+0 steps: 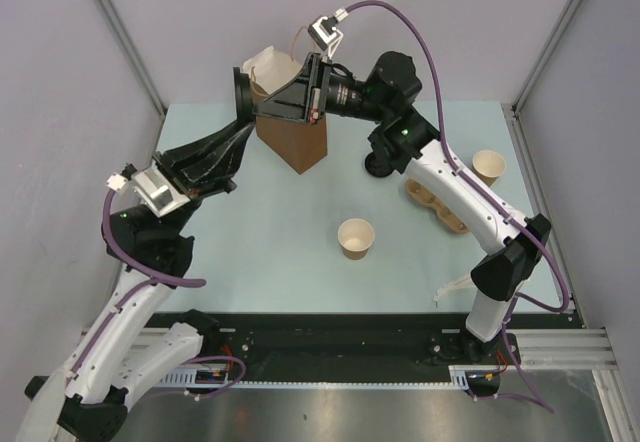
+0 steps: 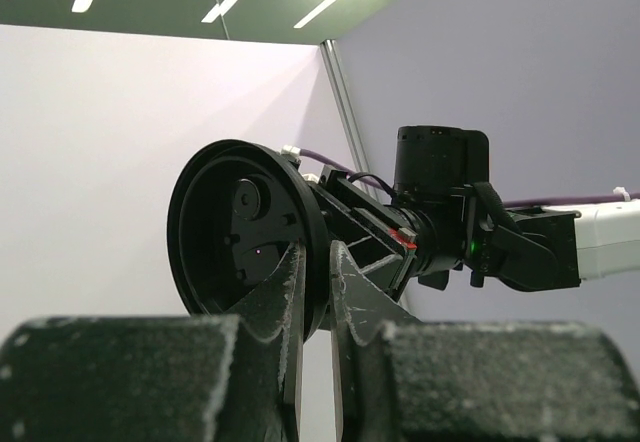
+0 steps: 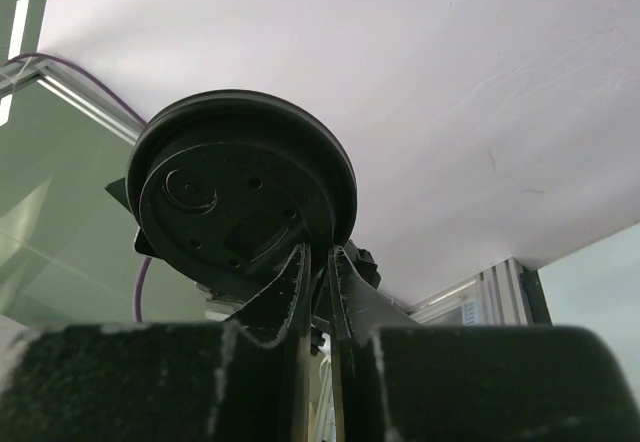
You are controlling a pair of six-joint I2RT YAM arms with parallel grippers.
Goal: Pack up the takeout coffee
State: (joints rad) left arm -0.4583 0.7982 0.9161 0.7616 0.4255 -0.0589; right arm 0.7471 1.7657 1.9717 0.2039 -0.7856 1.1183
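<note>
- L hand (image 2: 317,254): the fingers are seen almost pressed together, w/ only a thin slit left btw. them, so it is closed. A round black lid is pinched by its rim.
- R hand (image 3: 320,257): the same is seen, fingers nearly together w/ a narrow slit. It is closed, at the rim of the same lid.
- Both hands are raised over the far part of the surface (image 1: 260,252), higher than the brown paper bag (image 1: 292,144). The L one is on the left side, the R one on the right.
- The hands are pointed at each other. In each wrist view a round black lid is seen at the fingertips.
- The bag is stood upright near the far edge, and a pale part is seen at its top.
- The paper cup (image 1: 356,238) is stood upright approx. in the middle of the surface. It is open at the top, w/ the cream inside shown. It is well apart from the bag and both hands.
- The second cup (image 1: 489,166) is upright and open too. It is placed by the right edge, near the pulp carrier (image 1: 440,212).
- The carrier is partly covered by the R arm.
</note>
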